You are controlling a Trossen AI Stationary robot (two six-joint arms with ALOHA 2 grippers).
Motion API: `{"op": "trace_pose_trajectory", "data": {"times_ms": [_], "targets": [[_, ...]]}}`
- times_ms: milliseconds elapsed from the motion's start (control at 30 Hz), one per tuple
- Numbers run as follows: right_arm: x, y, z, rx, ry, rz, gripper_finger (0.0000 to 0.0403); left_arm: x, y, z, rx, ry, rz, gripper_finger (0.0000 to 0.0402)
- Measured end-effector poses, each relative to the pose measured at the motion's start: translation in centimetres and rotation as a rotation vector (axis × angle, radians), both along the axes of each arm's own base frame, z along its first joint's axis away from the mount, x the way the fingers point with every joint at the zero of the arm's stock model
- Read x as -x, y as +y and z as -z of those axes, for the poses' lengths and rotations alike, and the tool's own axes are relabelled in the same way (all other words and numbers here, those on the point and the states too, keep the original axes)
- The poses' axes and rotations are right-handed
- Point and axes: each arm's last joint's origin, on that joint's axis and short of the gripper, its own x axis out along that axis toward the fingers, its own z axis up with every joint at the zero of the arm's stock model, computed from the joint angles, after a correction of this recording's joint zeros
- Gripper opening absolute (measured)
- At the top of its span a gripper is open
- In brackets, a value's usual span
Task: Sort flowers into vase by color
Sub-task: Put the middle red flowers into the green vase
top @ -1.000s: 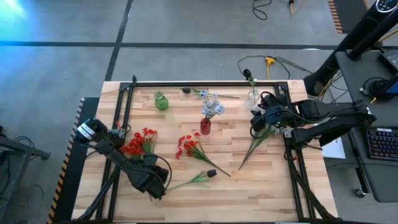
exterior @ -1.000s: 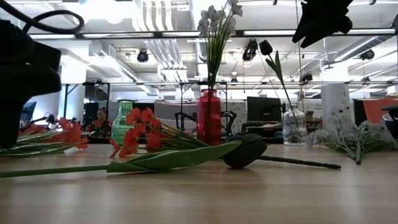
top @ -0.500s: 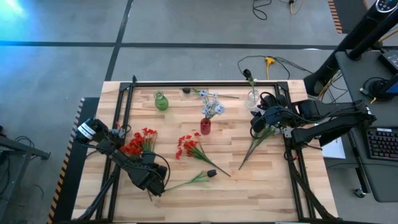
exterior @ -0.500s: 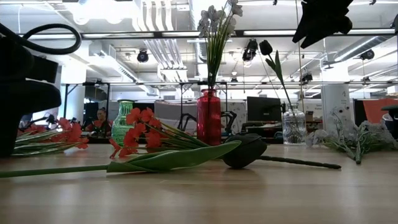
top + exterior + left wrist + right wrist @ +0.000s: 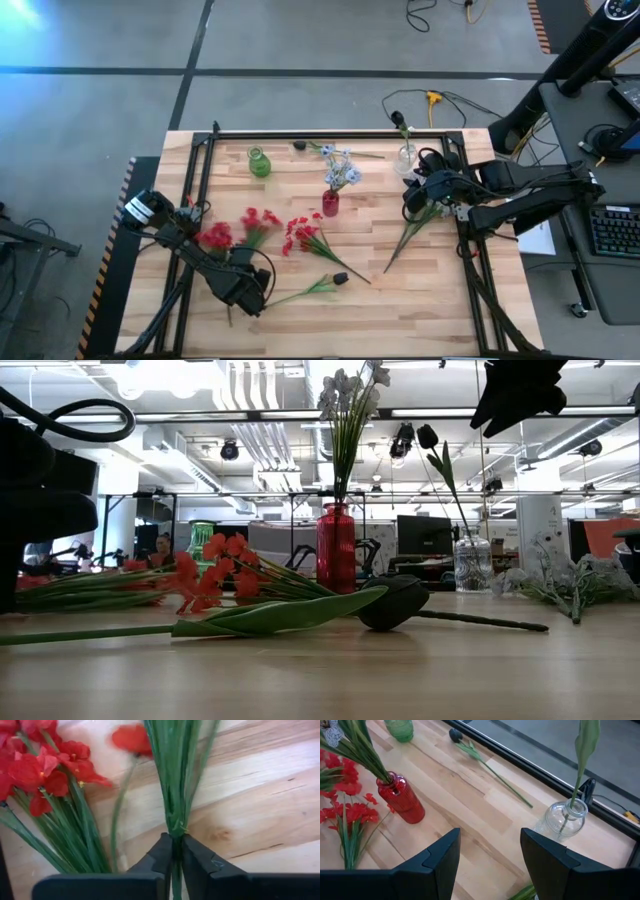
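Left gripper (image 5: pixel 173 851): fingers pinched nearly together on the bundled green stalks of a red flower bunch (image 5: pixel 255 222). Stalks run straight out from between the fingers, long axis in line with the reach, blooms at the far end. Bunch lies low over the worktop (image 5: pixel 400 300).

A second red bunch (image 5: pixel 214 236) lies just beside the fingers to one side, stalks near-parallel and close enough to snag.

Farther out past the held blooms: a third red bunch (image 5: pixel 303 234) flat on the worktop, then the red vase (image 5: pixel 330 203), which already holds pale blue-white blooms (image 5: pixel 339 166). Green vase (image 5: pixel 259 162) stands beyond, toward the far edge. Bare worktop between blooms and vases leaves room to lift and swing.

Right gripper (image 5: pixel 490 851): fingers about half open, empty, hovering high near the clear vase (image 5: pixel 561 824). Left arm is plainly nearer the red flowers
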Motion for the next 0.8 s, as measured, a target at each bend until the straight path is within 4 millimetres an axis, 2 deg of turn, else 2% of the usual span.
{"op": "trace_pose_trajectory", "data": {"times_ms": [467,800], "targets": [[0.0,0.0,0.0,0.001,0.0,0.0,0.0199,0.0,0.0,-0.2,-0.007,0.013,0.011,0.0002],[0.0,0.0,0.0,0.004,0.004,-0.004,0.0199,-0.2,-0.4,-2.3,-0.054,0.074,0.054,0.0001]]}}
